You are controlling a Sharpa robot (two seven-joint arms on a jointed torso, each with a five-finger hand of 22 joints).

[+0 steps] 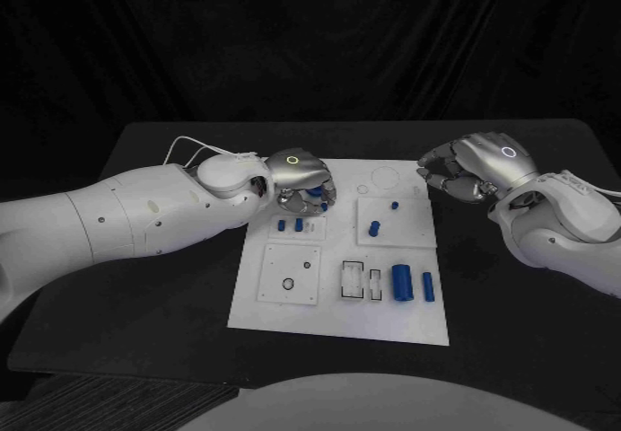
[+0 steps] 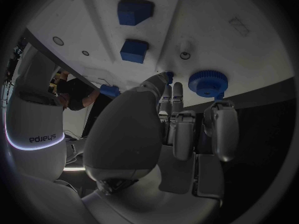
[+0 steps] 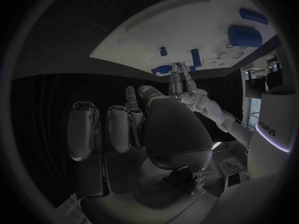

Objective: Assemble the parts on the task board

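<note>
White arm (image 2: 37, 134) reads "sharpa" (mirrored); left hand (image 1: 298, 175) over task board (image 1: 343, 314).

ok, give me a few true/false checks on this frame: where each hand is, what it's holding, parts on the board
1. The left hand is over the task board's far left part. True.
2. The right hand grips a blue part. False: it holds nothing and hangs off the board's far right corner, over the black table.
3. Two blue cylinders lie side by side near the board's near right edge. True.
4. The board sits at the table's far left corner. False: it lies mid-table.
5. A blue gear lies by the left hand's fingertips. True.
</note>
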